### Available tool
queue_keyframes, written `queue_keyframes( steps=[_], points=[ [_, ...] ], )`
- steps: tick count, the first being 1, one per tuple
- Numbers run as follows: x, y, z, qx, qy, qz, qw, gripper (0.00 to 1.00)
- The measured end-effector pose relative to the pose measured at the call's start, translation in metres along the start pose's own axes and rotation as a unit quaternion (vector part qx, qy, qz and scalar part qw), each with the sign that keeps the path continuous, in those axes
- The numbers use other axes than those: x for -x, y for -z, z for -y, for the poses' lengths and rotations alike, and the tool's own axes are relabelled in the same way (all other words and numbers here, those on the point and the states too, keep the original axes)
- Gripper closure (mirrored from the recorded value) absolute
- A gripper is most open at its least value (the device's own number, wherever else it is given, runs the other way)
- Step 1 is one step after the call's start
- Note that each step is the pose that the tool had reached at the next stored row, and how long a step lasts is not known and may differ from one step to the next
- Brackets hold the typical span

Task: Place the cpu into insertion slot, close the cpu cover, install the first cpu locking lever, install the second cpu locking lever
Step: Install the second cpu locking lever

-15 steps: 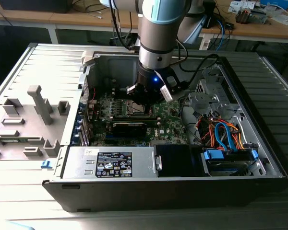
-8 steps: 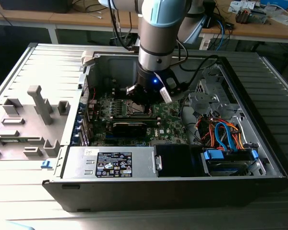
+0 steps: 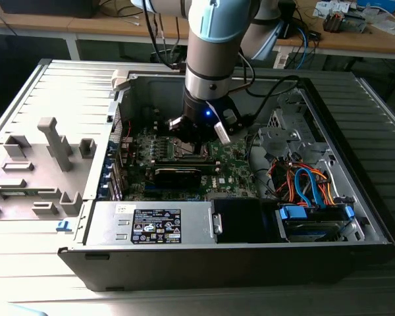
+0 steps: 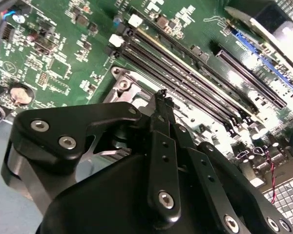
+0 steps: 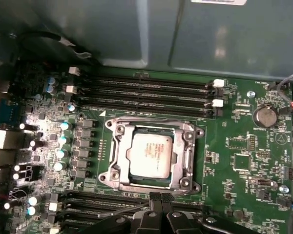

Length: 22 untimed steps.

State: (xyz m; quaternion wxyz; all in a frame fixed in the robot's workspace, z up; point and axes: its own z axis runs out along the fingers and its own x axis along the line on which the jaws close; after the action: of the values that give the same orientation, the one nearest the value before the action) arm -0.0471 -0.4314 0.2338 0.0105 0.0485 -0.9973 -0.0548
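Observation:
The cpu (image 5: 151, 152), a silvery square chip, lies flat in the insertion slot (image 5: 107, 125) on the green motherboard (image 5: 244, 141). The cpu cover (image 5: 118, 148), a dull metal frame, lies down around the chip. In the first wrist view my gripper (image 5: 159, 197) hovers at the slot's edge, its two black fingers pressed together with nothing between them. The second wrist view shows the same shut fingertips (image 4: 160, 97) over a corner of the slot (image 4: 122, 83). I cannot make out the locking levers clearly. In the exterior view my gripper (image 3: 192, 141) stands over the board inside the open computer case.
Long black memory slots (image 5: 146, 92) run along one side of the socket, more card slots (image 5: 102, 202) along the other. A coin battery (image 5: 263, 116) sits nearby. A power supply (image 3: 164, 224), a drive with coloured cables (image 3: 309, 191) and the case walls (image 3: 151, 85) hem in the board.

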Motion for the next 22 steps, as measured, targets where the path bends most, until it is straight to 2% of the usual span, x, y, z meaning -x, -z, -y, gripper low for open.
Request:
queue_keyframes(
  steps=[4, 9, 10, 11, 13, 18, 22],
  points=[
    [-0.0089, -0.0030, 0.0038, 0.0030, 0.000, 0.0002, 1.00000, 0.89],
    [-0.0179, -0.0036, 0.0085, 0.0134, 0.000, 0.0013, 0.99991, 0.89],
    [-0.0207, -0.0040, 0.0094, 0.0175, 0.000, 0.0017, 0.99985, 0.89],
    [-0.0229, -0.0046, 0.0098, 0.0192, 0.000, 0.0018, 0.99981, 0.89],
    [-0.0264, -0.0060, 0.0103, 0.0205, 0.001, 0.0020, 0.99979, 0.89],
    [-0.0324, -0.0097, 0.0117, 0.0211, 0.001, 0.0020, 0.99978, 0.89],
    [-0.0404, -0.0136, 0.0114, 0.0226, 0.001, 0.0022, 0.99974, 0.89]
  ],
)
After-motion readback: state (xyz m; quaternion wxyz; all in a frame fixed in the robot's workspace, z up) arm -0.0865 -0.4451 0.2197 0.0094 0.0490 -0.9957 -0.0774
